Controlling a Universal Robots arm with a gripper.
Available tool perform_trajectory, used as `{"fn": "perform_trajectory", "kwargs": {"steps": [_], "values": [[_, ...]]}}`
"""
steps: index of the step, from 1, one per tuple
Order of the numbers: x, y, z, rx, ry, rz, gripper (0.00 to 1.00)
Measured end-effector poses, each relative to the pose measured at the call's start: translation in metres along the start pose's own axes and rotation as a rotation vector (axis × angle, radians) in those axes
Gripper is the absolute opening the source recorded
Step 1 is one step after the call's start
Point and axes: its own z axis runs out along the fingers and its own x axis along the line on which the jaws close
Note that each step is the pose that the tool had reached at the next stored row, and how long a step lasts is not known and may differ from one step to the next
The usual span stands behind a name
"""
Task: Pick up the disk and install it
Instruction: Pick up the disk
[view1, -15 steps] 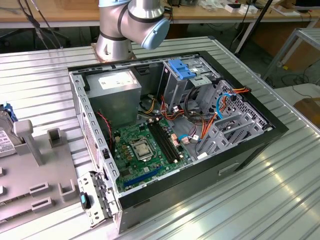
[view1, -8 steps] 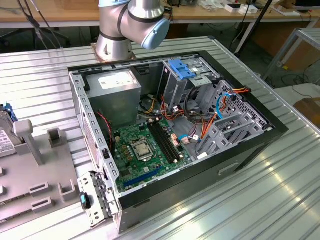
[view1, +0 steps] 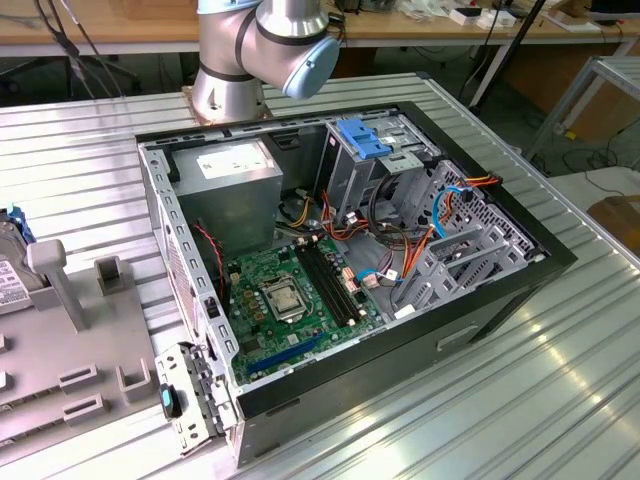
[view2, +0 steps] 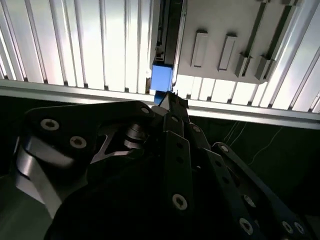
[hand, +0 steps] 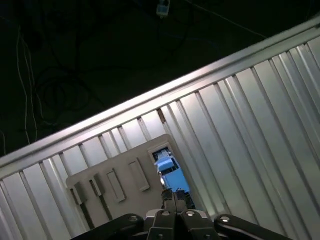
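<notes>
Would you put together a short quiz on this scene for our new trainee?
1. True or false: the case lies open, with its motherboard showing.
2. In both wrist views, what colour is the part of the disk just past the gripper? A red, B blue, C yellow.
3. Fill in: in the exterior view, the grey fixture lies on that view's ___ of the case.
Key: 1 true; 2 B; 3 left.
</notes>
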Motion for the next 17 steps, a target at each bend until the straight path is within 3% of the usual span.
{"fn": "perform_trajectory", "kwargs": {"steps": [1,4,6,11,15,16,17], "values": [[0.0000,0.0000,0.0004,0.0008,0.0024,-0.027,0.11],[0.0000,-0.0001,0.0011,0.0237,0.0054,-0.082,0.11],[0.0001,-0.0001,0.0021,0.0233,0.0070,-0.120,0.11],[0.0001,-0.0003,0.0077,0.0227,0.0137,-0.303,0.11],[0.0002,-0.0003,0.0098,0.0258,0.0163,-0.386,0.36],[0.0002,-0.0004,0.0103,0.0270,0.0166,-0.400,0.36],[0.0002,-0.0004,0.0108,0.0291,0.0168,-0.412,0.42]]}}
